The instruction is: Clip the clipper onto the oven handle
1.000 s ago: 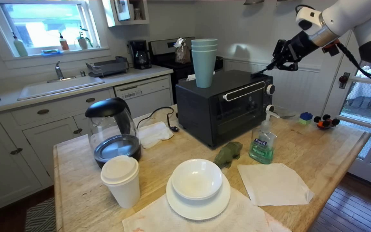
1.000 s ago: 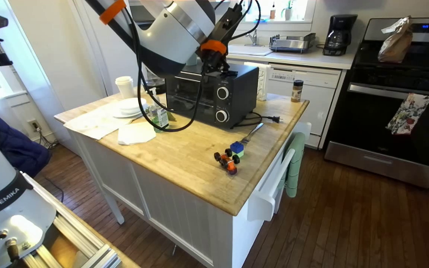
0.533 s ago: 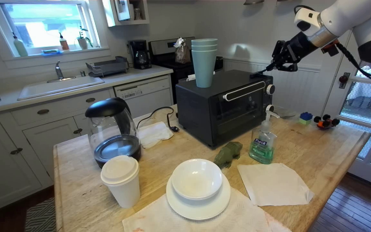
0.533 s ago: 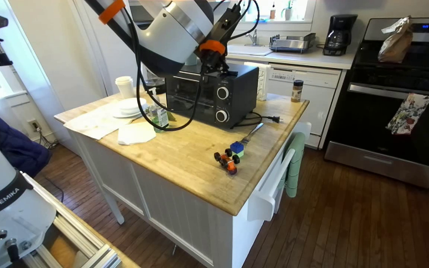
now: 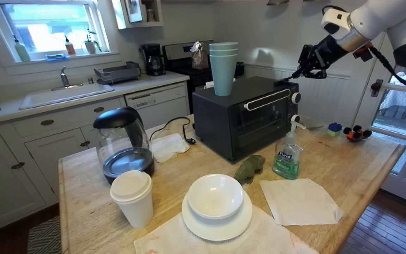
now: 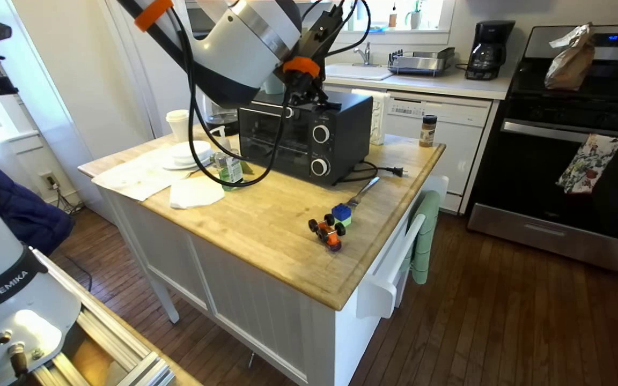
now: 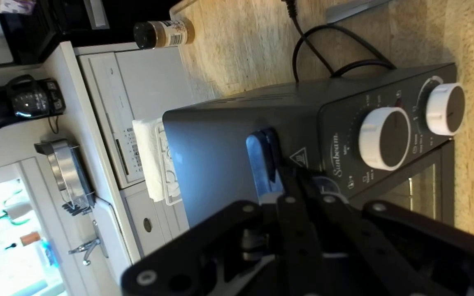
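In an exterior view my gripper reaches over the toaster oven, a dark clip at its tips, the oven handle apart, on the door. In an exterior view my arm overlaps the toaster oven. In the wrist view my fingers, nearly together, pinch the clip.

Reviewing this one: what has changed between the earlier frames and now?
In an exterior view, the arm has shifted slightly toward the picture's left. No grasp or release shows: the tool and clip, at the toaster oven, have hardly moved. The oven handle, bowl and stacked cups stayed put.
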